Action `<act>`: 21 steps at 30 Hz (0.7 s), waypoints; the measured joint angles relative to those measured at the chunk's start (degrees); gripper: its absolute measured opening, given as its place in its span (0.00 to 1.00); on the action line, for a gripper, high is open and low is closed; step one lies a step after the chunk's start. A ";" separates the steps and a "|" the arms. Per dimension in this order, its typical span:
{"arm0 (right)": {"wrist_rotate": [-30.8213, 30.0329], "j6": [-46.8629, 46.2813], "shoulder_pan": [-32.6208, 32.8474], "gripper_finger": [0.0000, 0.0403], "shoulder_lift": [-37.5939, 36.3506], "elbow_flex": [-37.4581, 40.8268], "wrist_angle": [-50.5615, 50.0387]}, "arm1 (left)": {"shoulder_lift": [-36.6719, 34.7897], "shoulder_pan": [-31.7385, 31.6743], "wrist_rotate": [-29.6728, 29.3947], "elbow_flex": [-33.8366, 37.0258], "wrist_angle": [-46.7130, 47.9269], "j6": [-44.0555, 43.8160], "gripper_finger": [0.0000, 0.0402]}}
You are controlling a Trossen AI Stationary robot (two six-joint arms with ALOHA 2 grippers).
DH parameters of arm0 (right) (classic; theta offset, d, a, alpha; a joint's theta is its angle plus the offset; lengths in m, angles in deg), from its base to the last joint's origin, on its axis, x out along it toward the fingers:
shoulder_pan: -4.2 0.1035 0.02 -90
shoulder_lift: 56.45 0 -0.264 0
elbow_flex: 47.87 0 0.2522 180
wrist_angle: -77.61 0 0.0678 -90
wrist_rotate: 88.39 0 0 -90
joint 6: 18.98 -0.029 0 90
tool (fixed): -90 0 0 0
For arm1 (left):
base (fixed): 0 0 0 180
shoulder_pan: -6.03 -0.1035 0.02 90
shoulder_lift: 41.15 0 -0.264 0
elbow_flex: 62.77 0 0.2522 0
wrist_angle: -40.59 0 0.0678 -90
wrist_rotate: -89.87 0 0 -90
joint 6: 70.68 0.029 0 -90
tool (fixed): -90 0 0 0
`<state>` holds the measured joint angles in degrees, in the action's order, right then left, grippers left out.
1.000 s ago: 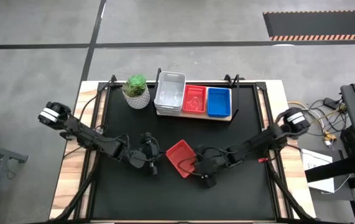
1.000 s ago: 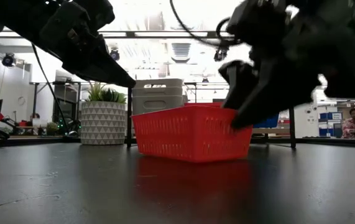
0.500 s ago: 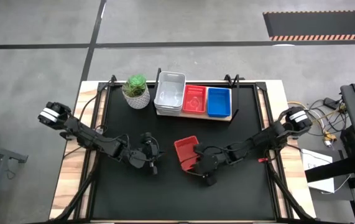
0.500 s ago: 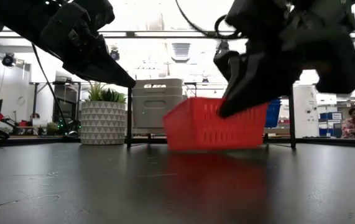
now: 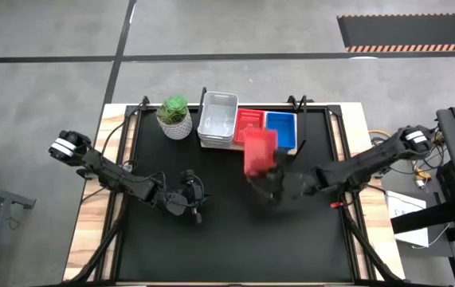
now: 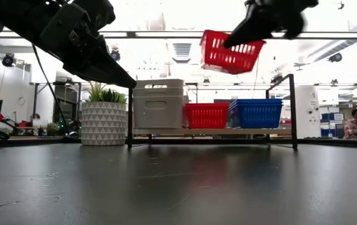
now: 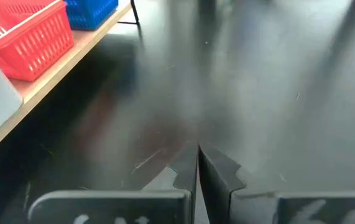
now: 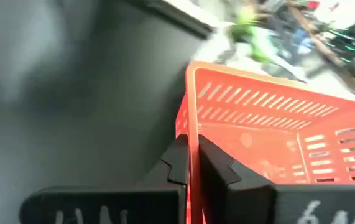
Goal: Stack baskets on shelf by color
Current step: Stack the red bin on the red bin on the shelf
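A red basket [image 5: 259, 150] hangs high over the table in front of the shelf [image 6: 209, 131], with my right gripper [image 8: 193, 158] shut on it. On the shelf's wooden board stand the white-grey baskets [image 5: 217, 119], another red basket [image 6: 206, 115] and a blue basket [image 5: 281, 130]. My left gripper [image 7: 198, 163] is shut and touches nothing; it hovers over the table's near left part [image 5: 194, 203]. My right gripper pinches one wall of the red basket at its rim [image 8: 191, 134], one finger inside the basket and one outside. The fingers come slanting from the table's near right side. The basket is lifted clear, tilted, above the level of the baskets on the shelf [image 6: 231, 51].
A white ribbed pot with a green plant [image 5: 174, 117] stands left of the shelf at the far edge. The shelf's thin black frame [image 6: 291, 109] rises at its ends. Bare black tabletop [image 5: 235, 239] lies in front of both arms.
My right gripper has taken hold of the red basket's wall and risen quickly, going toward the far edge and the shelf. The basket first turned about on the table, then was lifted clear; it now hangs tilted above shelf height.
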<state>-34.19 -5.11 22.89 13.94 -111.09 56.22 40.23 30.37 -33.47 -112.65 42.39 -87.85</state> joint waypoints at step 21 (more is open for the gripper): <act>22.95 5.29 -32.42 0.02 2.50 0.00 8.46 | 0.00 0.00 -0.09 0.00 -0.62 0.13 0.00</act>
<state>-11.24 0.18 -9.53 16.44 -111.09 64.68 40.23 30.37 -33.56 -112.65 41.77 -87.72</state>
